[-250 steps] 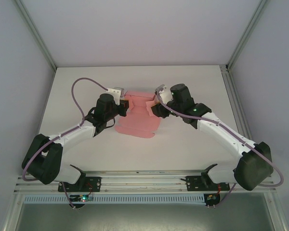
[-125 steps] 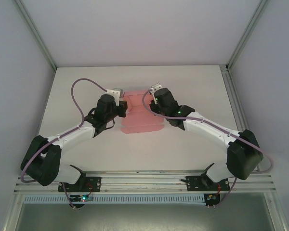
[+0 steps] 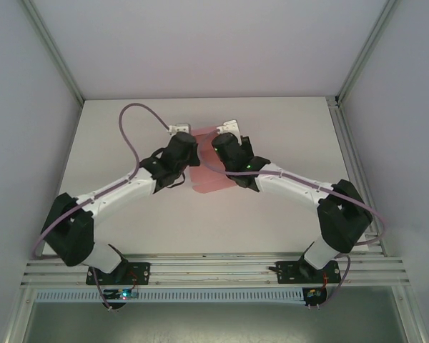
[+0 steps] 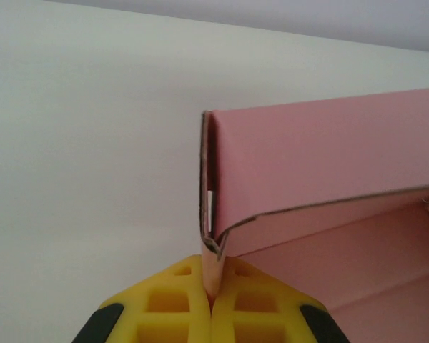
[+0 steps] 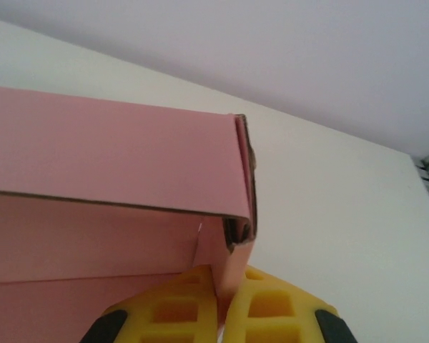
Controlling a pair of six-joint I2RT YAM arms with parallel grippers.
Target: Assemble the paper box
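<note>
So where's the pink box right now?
In the top view's middle, the paper box is clamped between the left gripper and right gripper, one on each end wall.

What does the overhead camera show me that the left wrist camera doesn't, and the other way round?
Overhead: the whole scene, with the left arm and right arm reaching in from either side of the paper box, and the white table spread around them. Left wrist: a close-up in which the left tool has its yellow fingers pinched shut on a thin edge of card, just below a doubled-over wall. Shared: the pink card and the pale tabletop.
</note>
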